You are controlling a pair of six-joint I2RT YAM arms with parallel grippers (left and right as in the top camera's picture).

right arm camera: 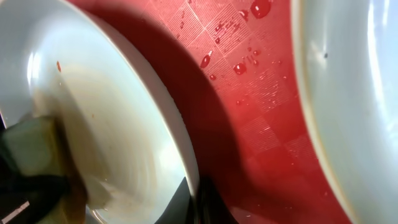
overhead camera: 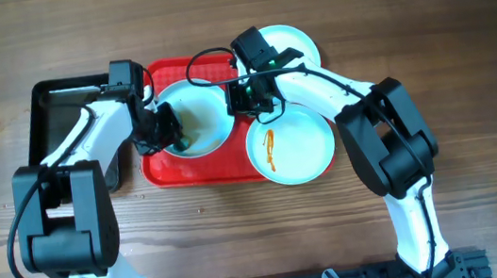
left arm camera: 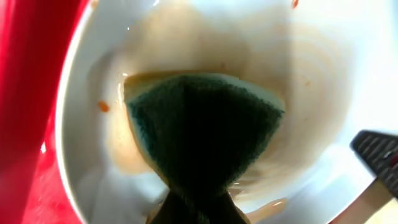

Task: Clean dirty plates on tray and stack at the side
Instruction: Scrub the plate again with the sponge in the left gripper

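Observation:
Three pale plates show from above. One plate [overhead camera: 208, 106] lies on the red tray [overhead camera: 162, 169]; it is smeared with thin brown sauce. My left gripper [overhead camera: 169, 130] is shut on a green sponge [left arm camera: 205, 130] pressed flat inside this plate [left arm camera: 311, 74]. My right gripper [overhead camera: 248, 96] is shut on the same plate's right rim [right arm camera: 186, 155], pinching it at the bottom of the right wrist view [right arm camera: 196, 202]. A second plate [overhead camera: 302, 151] with an orange streak sits at the tray's right end. A third plate [overhead camera: 298, 43] lies at the back right, partly hidden by my right arm.
A glossy black tray [overhead camera: 58, 96] lies left of the red tray, under my left arm. Water drops sit on the red tray floor [right arm camera: 249, 74] between the held plate and the streaked plate [right arm camera: 354, 93]. Bare wooden table surrounds everything.

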